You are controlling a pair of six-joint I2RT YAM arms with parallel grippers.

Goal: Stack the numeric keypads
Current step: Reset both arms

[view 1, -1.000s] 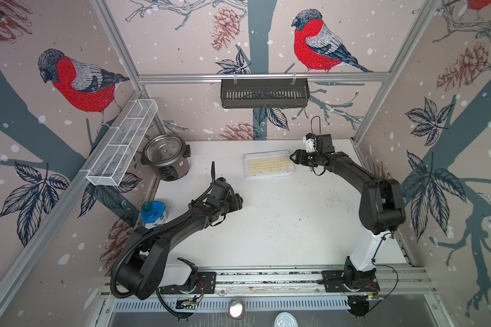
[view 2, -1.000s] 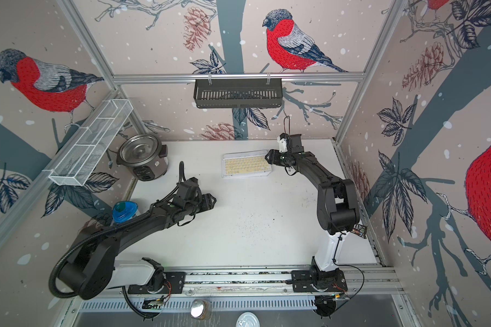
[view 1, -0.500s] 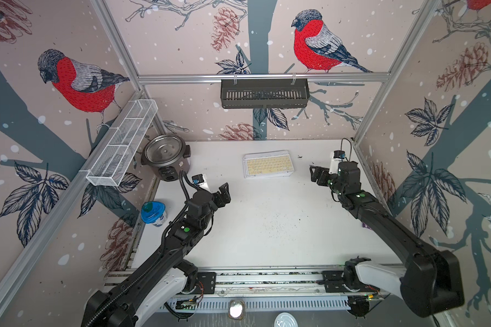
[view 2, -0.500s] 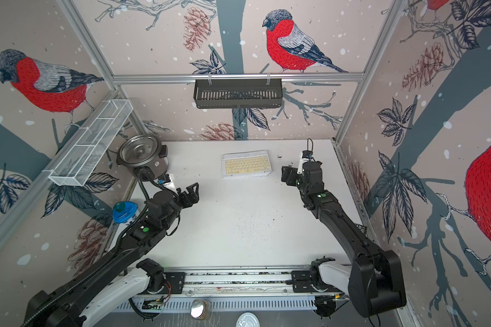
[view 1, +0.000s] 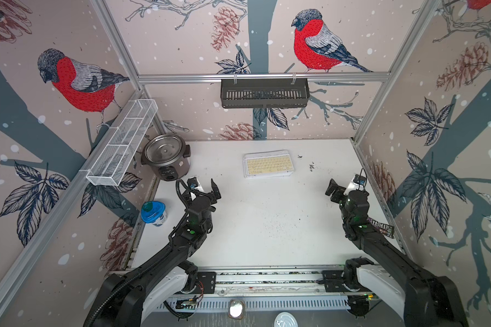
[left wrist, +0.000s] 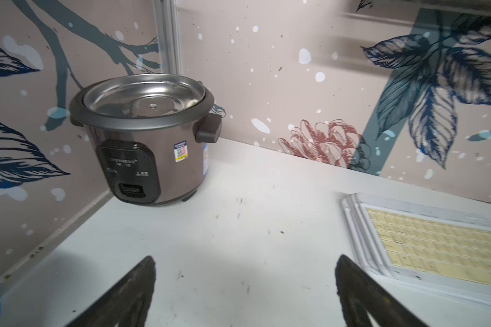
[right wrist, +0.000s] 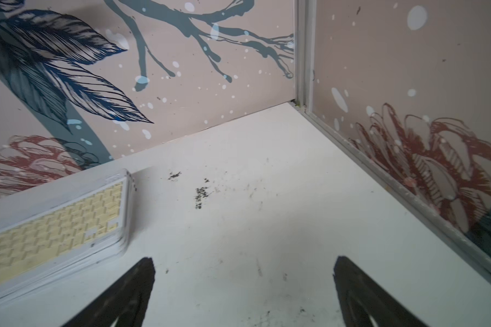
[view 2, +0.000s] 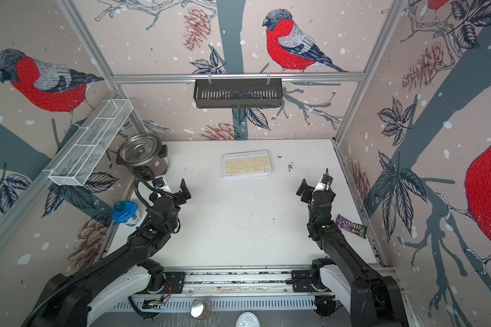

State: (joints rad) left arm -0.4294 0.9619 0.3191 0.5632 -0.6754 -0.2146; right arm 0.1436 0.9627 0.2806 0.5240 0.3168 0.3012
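In both top views we see the keypads (view 1: pixel 268 167) piled in one flat stack at about twelve o'clock on the table (view 1: pixel 267 226), well apart from both arms. The top one has pale yellow keys in a clear-white frame. The edges of those beneath peek out, slightly staggered. The table is white and scuffed, with dark specks (view 1: pixel 312 167) near the stack at its three o'clock. Walls (view 1: pixel 182 42) papered with red-breasted birds, leaves and pine cones close it in. A rice cooker (view 1: pixel 166 157) stands at ten o'clock, a blue-lidded tub (view 1: pixel 153 213) at nine just inside the table's edge, and a candy bar (view 2: pixel 351 226) at four. A black basket (view 1: pixel 264 93) hangs on the back rail, and a wire basket (view 1: pixel 122 141) hangs above the cooker. The left gripper (view 1: pixel 204 185) and right gripper (view 1: pixel 343 185) hover spread wide, holding nothing, with open table between them and the stack.

From the left wrist, the fingers (left wrist: pixel 133 294) stand wide apart. The cooker (left wrist: pixel 145 138) sits in the corner, and the stack (left wrist: pixel 425 243) shows several staggered white rims.

From the right wrist, the fingers (right wrist: pixel 131 294) are equally wide. The stack (right wrist: pixel 54 226) looks blurred, with the specks (right wrist: pixel 200 194) beside it.
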